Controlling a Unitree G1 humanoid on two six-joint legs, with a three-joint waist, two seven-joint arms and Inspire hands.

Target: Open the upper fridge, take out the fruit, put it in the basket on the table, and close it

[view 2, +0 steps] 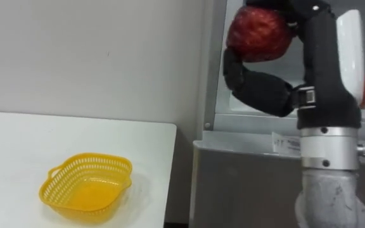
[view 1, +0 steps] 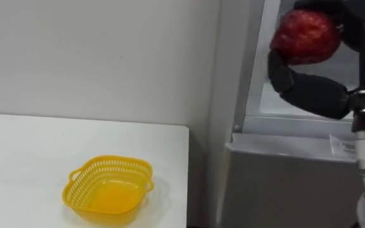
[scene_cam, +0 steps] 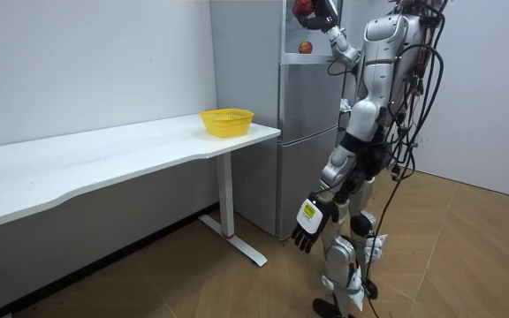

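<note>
Closest to the head camera is the robot's right hand [view 2: 319, 63], lifted high. Its black fingers hook over the top of a round, dark-red apple [view 2: 258, 35] and its thumb cups the fruit from below, so the apple is clasped in the hand and clear of any shelf.

Far down and to the left of that hand lies a long white tabletop [view 2: 18, 145] against a plain pale wall [view 2: 94, 50]. A yellow plastic mesh basket with small loop handles [view 2: 124, 179] sits near the table's right end, well below the held apple and well apart from it.

Directly beneath and behind the hand stands a tall silver-grey three-compartment fridge [view 2: 246, 183]. The two lower doors are closed under the wrist, and the upper compartment is open at the level of the hand. The held apple hangs in front of this opening. A second, smaller red-and-yellow apple [scene_cam: 305, 47] rests on the upper shelf, just below the hand in the room view.

In the room view the robot stands upright on the wooden floor [scene_cam: 467, 256], facing the fridge. Its left hand [scene_cam: 307, 231] hangs by its thigh, far below the raised hand, holding nothing. The fingers seem loosely relaxed, though they show small there.
</note>
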